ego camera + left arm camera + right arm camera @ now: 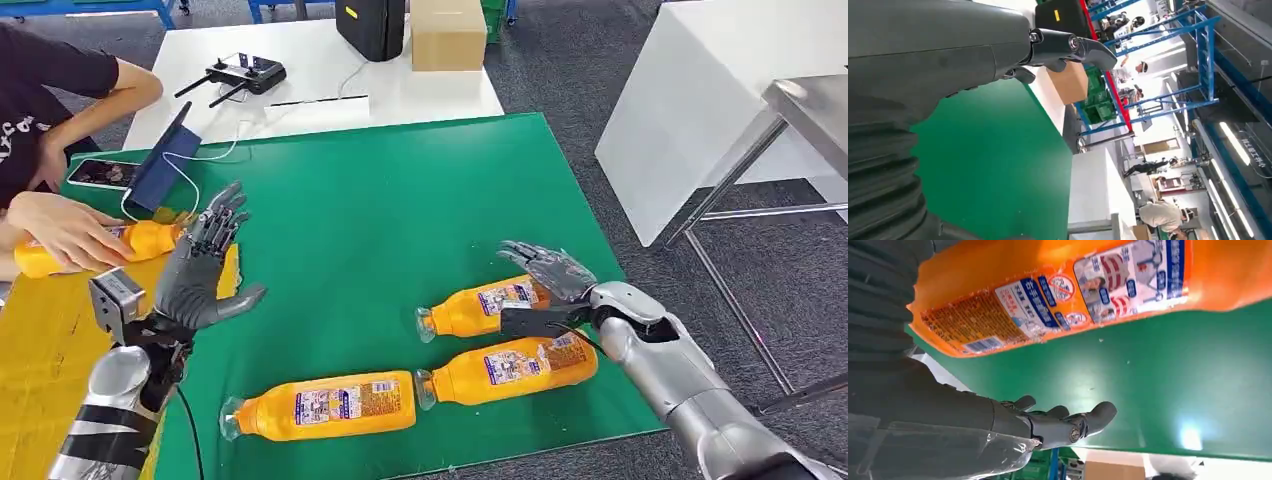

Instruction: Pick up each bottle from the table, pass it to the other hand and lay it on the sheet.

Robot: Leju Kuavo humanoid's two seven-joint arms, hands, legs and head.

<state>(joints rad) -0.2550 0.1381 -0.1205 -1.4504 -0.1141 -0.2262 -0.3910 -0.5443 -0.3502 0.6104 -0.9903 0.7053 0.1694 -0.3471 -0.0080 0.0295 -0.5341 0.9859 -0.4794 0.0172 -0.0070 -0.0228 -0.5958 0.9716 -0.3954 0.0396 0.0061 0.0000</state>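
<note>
Three bottles (pixel 478 307) lying flat, caps toward 9 o'clock. Left robot hand (pixel 205 270) spread, empty; right robot hand (pixel 545 285) spread over upper bottle, empty.

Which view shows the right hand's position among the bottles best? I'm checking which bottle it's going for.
The head view: the right hand sits open at the base of the upper bottle, just above the lower bottle. The right wrist view shows its thumb and fingers spread over the green mat, one bottle's label close beside.
</note>
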